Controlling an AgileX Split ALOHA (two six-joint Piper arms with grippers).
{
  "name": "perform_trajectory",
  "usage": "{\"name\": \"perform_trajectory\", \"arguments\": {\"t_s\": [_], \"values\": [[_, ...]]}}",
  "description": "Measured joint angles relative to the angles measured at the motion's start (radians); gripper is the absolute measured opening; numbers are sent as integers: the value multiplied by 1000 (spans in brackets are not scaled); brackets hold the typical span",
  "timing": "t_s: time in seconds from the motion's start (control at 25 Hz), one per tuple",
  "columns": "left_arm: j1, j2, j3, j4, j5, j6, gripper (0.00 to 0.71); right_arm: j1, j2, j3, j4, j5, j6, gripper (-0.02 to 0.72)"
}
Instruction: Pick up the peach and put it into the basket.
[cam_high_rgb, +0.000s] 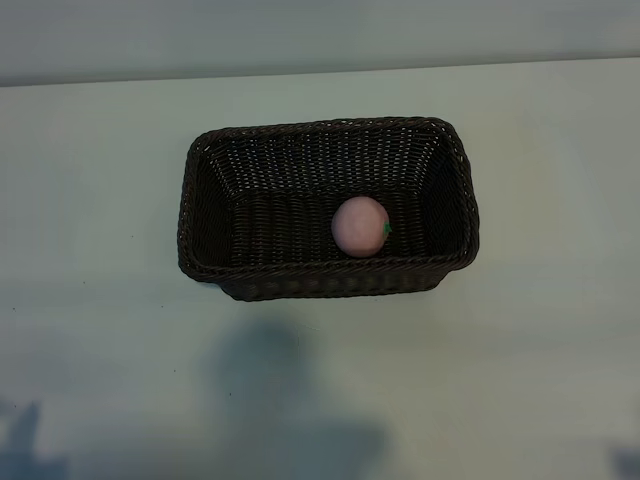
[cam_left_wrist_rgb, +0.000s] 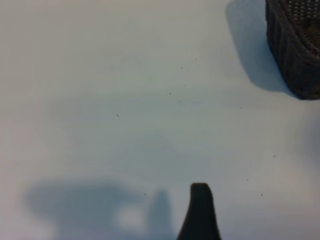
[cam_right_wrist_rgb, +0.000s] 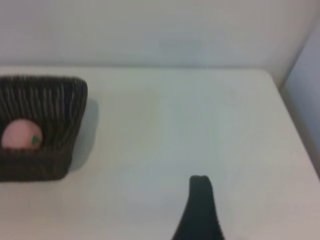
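Note:
The pale pink peach (cam_high_rgb: 358, 226) lies inside the dark brown wicker basket (cam_high_rgb: 300, 285), toward its front right, with its green leaf mark facing right. The right wrist view also shows the peach (cam_right_wrist_rgb: 22, 135) behind the basket's wall (cam_right_wrist_rgb: 40, 162). A corner of the basket (cam_left_wrist_rgb: 295, 45) shows in the left wrist view. Neither arm appears in the exterior view. Of each gripper only one dark fingertip shows, left (cam_left_wrist_rgb: 200, 205) and right (cam_right_wrist_rgb: 200, 200), both over bare table, well away from the basket, with nothing held. Both grippers are open.
The basket stands mid-table on a pale tabletop (cam_high_rgb: 520, 380). The table's far edge (cam_high_rgb: 320, 72) runs behind it. In the right wrist view a table corner (cam_right_wrist_rgb: 272, 75) meets a wall. Arm shadows lie on the table in front of the basket.

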Motion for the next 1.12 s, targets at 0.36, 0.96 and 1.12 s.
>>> {"name": "perform_trajectory", "arguments": {"t_s": [0.36,0.96,1.12], "values": [[0,0,0,0,0,-1,584,0,0,126,0,-2,-56,560],[0,0,0,0,0,0,584,0,0,299,7,-66,-64,560],[0,0,0,0,0,0,584,0,0,299,11,-78,-64,560]]}}
